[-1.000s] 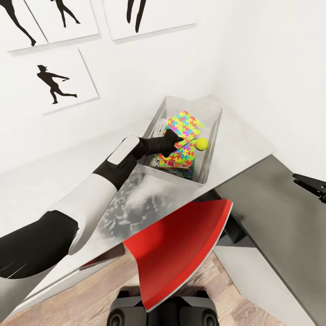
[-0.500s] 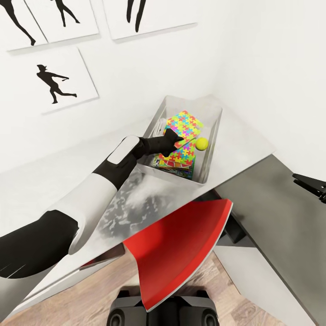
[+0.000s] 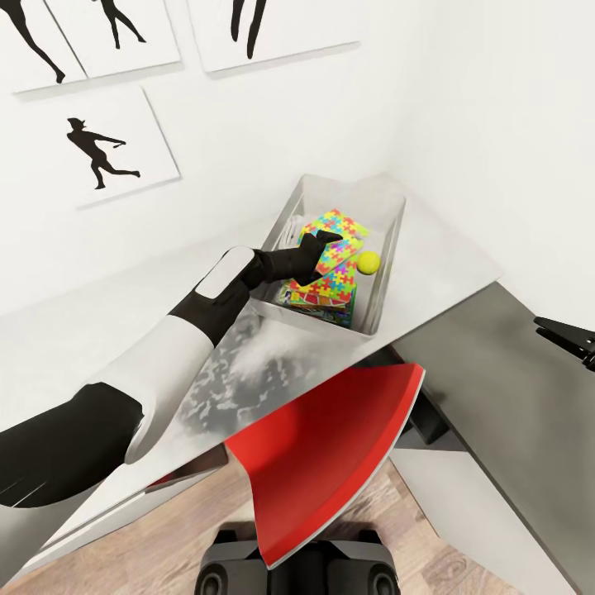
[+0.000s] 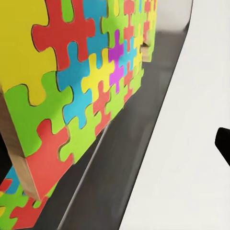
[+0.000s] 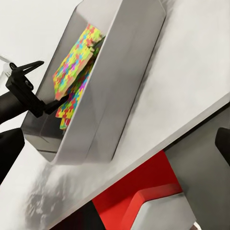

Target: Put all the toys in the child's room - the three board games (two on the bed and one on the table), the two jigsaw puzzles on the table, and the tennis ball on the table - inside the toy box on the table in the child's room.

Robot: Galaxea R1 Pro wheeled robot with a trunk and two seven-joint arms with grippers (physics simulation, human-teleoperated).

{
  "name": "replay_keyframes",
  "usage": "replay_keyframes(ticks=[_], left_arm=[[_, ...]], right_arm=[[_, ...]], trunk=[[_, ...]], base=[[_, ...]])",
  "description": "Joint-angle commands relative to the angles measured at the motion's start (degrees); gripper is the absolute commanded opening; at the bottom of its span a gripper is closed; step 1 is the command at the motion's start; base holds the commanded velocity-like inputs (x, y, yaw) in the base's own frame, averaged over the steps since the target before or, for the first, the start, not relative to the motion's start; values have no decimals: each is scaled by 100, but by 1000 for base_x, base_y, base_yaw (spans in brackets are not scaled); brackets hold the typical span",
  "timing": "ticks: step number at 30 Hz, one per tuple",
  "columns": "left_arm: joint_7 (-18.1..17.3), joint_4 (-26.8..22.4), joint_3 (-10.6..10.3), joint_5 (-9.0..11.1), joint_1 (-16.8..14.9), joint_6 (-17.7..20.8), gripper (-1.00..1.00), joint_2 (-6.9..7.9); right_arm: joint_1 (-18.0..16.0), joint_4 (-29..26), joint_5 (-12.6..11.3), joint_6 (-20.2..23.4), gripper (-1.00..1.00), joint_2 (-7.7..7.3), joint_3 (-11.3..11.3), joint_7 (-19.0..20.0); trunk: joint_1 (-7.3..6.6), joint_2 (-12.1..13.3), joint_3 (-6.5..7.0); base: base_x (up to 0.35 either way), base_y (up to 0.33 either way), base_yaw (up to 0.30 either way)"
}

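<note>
Child's bedroom: baseball prints [image 3: 103,149], toys.

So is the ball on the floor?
No, the ball sits in the box, beside the puzzles.

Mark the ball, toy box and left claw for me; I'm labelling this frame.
ball [image 3: 368,262], head view, its centre.
toy box [image 3: 388,248], head view, right inner wall.
left claw [image 3: 326,243], head view, between its fingertips.

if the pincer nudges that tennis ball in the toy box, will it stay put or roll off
The tennis ball would probably roll: it is round and lies loose in the toy box. The box's wall beside it should stop it quickly. It looks small, so likely light, and the left pincer might knock it easily.
</note>
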Motion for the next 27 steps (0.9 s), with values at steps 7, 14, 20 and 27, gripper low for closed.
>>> replay_keyframes(ticks=[7,14,20,27], left_arm=[[55,-53,4,48,-1,3,100,0],[24,-432,0,698,186,-3,100,0],[-36,-971,-4,1255,514,-19,100,10],[-78,-1546,44,1419,822,-29,100,49]], right_arm=[[-5,1,29,25,100,-1,-12,36],[-5,1,26,25,100,3,-6,36],[-5,1,25,25,100,7,-3,36],[-5,1,25,25,100,7,1,36]], trunk=[[3,-9,-7],[3,-9,-7],[3,-9,-7],[3,-9,-7]], base=[[0,0,0],[0,0,0],[0,0,0],[0,0,0]])
